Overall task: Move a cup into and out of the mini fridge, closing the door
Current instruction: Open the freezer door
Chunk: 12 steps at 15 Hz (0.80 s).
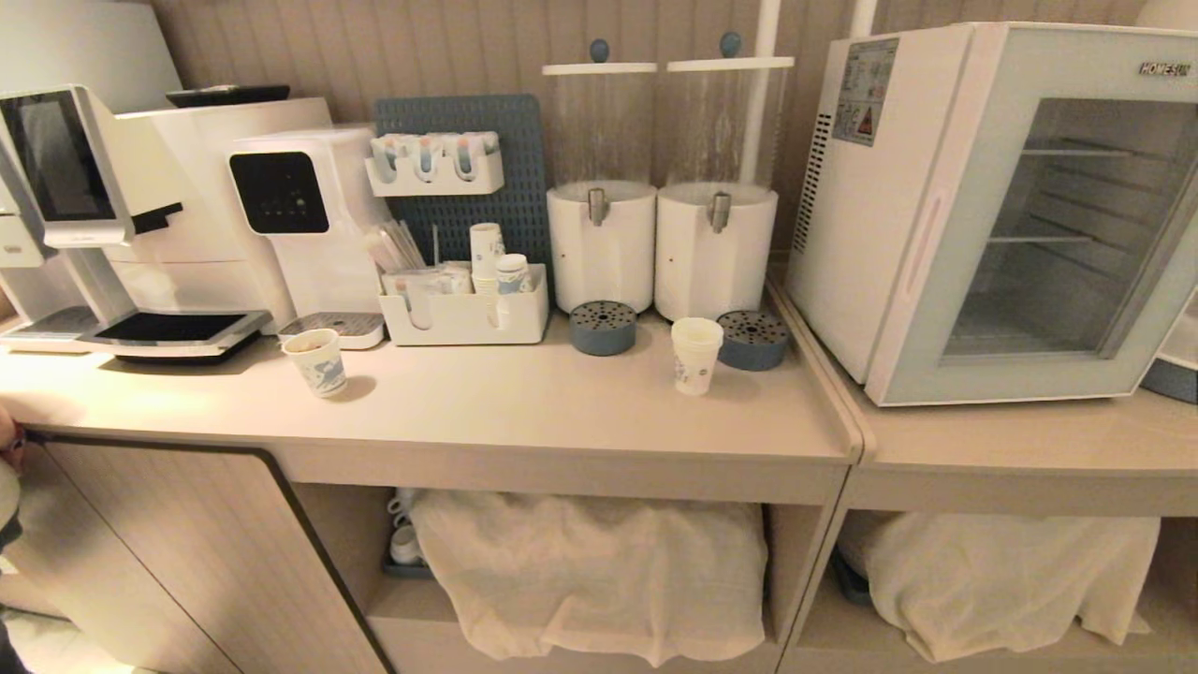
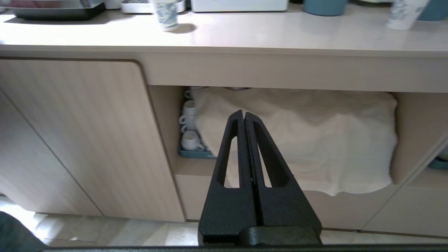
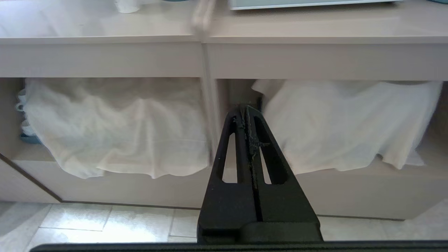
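Observation:
The cup [image 1: 696, 354], white paper with faint blue print and a layered rim, stands on the counter before the right dispenser. To its right sits the mini fridge [image 1: 870, 206], white and boxy, its glass-windowed door [image 1: 1048, 234] shut, wire shelves showing through. Neither arm appears in the head view. My left gripper [image 2: 244, 115] is shut and empty, held low in front of the open shelf under the counter. My right gripper [image 3: 246, 109] is also shut and empty, low before the divider between the two under-counter shelves. The cup's base [image 2: 402, 15] shows at the far counter edge in the left wrist view.
A shorter blue-printed paper cup [image 1: 316, 361] stands at the left beside a coffee machine [image 1: 140, 215]. Two white dispensers [image 1: 655, 243] with blue drip trays, an organiser with stacked cups [image 1: 468, 309]. White cloths [image 1: 599, 571] cover the shelves below. A person's sleeve [image 1: 7, 487] is at far left.

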Tool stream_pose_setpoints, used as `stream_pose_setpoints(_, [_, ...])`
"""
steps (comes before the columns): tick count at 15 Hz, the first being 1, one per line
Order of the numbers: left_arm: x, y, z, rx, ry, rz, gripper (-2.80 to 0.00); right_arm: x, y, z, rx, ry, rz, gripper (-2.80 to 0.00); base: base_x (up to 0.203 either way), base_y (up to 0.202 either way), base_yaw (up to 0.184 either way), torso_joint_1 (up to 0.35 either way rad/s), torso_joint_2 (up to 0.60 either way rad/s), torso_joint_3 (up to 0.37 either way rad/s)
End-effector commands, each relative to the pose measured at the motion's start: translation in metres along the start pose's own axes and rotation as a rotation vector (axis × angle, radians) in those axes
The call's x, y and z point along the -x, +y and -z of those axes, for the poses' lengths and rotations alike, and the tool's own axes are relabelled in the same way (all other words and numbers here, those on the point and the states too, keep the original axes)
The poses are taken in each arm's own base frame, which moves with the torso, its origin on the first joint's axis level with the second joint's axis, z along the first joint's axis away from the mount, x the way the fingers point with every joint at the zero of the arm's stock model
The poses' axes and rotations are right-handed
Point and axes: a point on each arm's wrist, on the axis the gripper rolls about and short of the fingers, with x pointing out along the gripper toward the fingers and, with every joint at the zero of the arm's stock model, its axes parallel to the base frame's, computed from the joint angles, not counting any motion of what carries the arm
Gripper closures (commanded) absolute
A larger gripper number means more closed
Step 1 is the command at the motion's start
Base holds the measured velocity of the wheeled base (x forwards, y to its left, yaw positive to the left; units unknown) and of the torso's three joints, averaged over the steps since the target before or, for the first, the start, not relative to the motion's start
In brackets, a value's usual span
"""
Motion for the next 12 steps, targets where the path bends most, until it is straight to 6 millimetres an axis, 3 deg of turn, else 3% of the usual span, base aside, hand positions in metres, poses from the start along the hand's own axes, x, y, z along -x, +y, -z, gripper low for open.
stream_pose_setpoints(1, [0.0001, 0.0000, 0.0002, 0.000, -0.001, 0.000, 0.00, -0.0001, 0.0000, 0.0000, 0.000, 0.002, 0.000, 0.00, 0.000, -0.193, 0.000, -0.001, 0.00, 0.009])
stream_pose_setpoints(12, [0.0002, 0.0000, 0.0000, 0.001, -0.002, 0.000, 0.00, -0.0001, 0.0000, 0.0000, -0.001, 0.002, 0.000, 0.00, 0.000, -0.193, -0.001, 0.003, 0.00, 0.001])
